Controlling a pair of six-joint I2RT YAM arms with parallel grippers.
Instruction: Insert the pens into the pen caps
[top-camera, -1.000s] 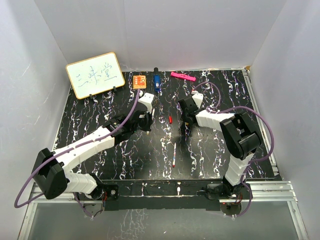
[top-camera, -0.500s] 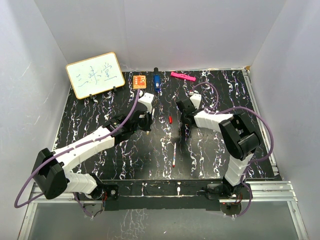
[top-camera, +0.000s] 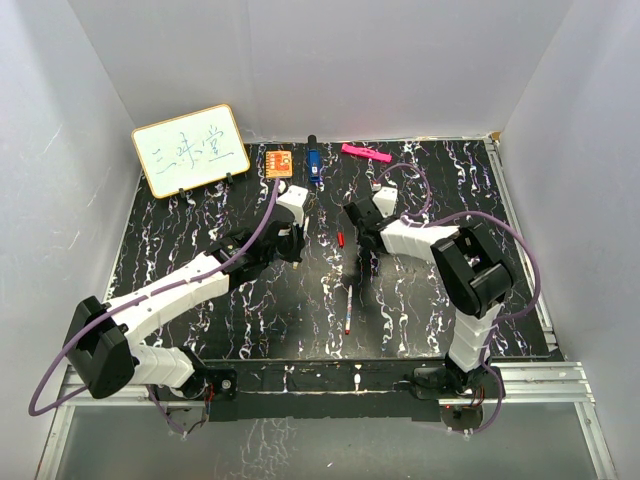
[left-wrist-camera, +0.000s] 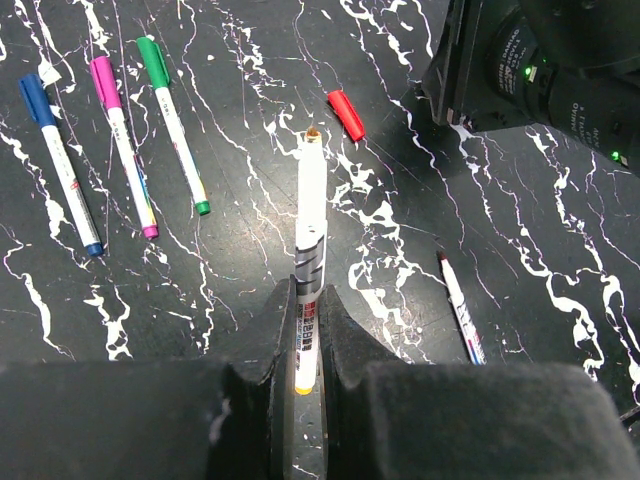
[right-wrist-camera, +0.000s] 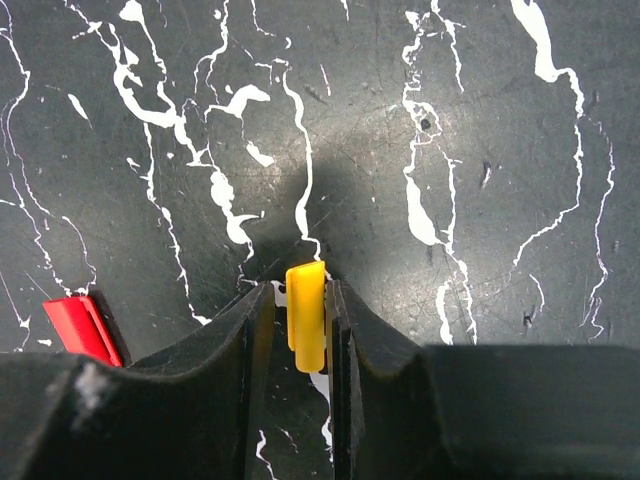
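My left gripper (left-wrist-camera: 306, 296) is shut on the yellow-ended rear of a white pen (left-wrist-camera: 310, 215) whose bare tip points toward a loose red cap (left-wrist-camera: 347, 113). Three capped pens lie to the left: blue (left-wrist-camera: 60, 165), pink (left-wrist-camera: 122, 145) and green (left-wrist-camera: 175, 125). An uncapped red-tipped pen (left-wrist-camera: 462, 320) lies to the right, also seen from above as a pen (top-camera: 348, 310). My right gripper (right-wrist-camera: 300, 290) is closing on a yellow cap (right-wrist-camera: 306, 315) on the table. The red cap (right-wrist-camera: 82, 328) lies just to its left. From above, the right gripper (top-camera: 352, 228) faces the left gripper (top-camera: 297, 255) across the red cap (top-camera: 341, 238).
At the back stand a whiteboard (top-camera: 190, 150), an orange square block (top-camera: 279, 162), a blue-and-black object (top-camera: 313, 165) and a flat pink bar (top-camera: 365, 153). White walls enclose the black marbled table (top-camera: 200, 220).
My right gripper has moved left to the yellow cap, closer to the red cap and the left gripper. The left arm and its pen have not moved.
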